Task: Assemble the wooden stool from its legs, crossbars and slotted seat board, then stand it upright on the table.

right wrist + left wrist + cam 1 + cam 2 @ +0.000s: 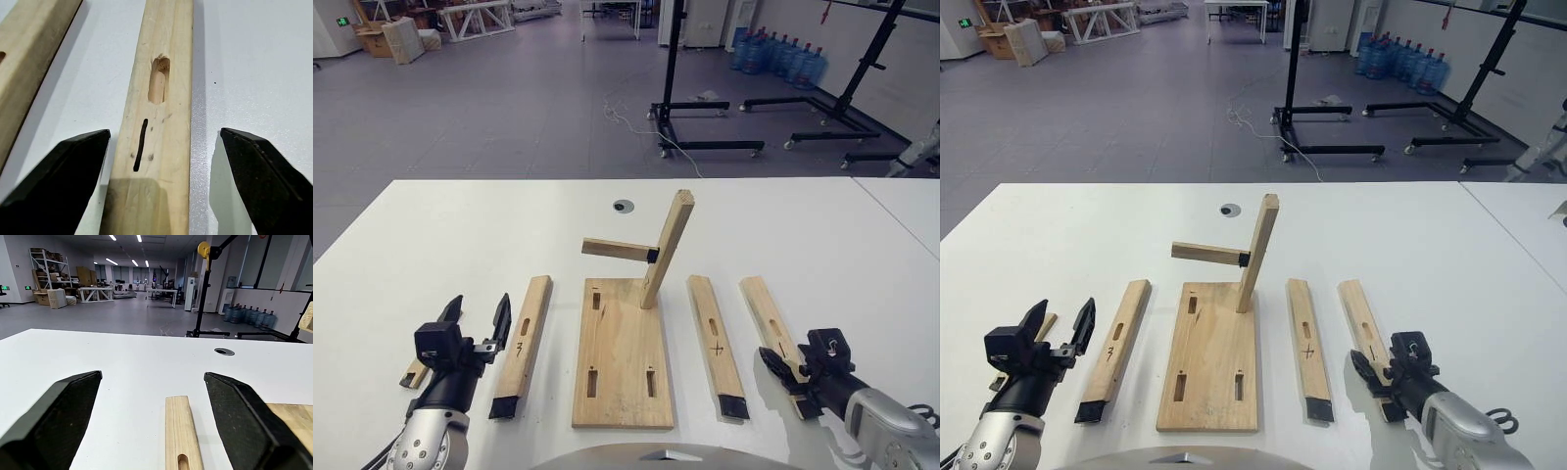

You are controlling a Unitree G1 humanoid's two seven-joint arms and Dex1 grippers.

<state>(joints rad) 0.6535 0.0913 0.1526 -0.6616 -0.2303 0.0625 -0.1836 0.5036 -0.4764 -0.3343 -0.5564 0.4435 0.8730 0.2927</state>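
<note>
The slotted seat board (622, 372) lies flat at the table's middle. One leg (668, 245) stands tilted in its far right slot, with a crossbar (617, 250) sticking out to the left. A leg marked 3 (522, 343) lies left of the board, and two more legs (715, 343) (767, 318) lie to its right. My left gripper (478, 307) hovers open near the marked leg's left side; that leg (182, 440) shows low between the fingers. My right gripper (790, 364) is open astride the near end of the rightmost leg (159, 122).
A short wooden piece (413, 372) lies partly hidden under my left gripper. A small round hole (624, 206) sits in the table behind the board. White tabletop stretches far on all sides. Black stands and water bottles are on the floor beyond.
</note>
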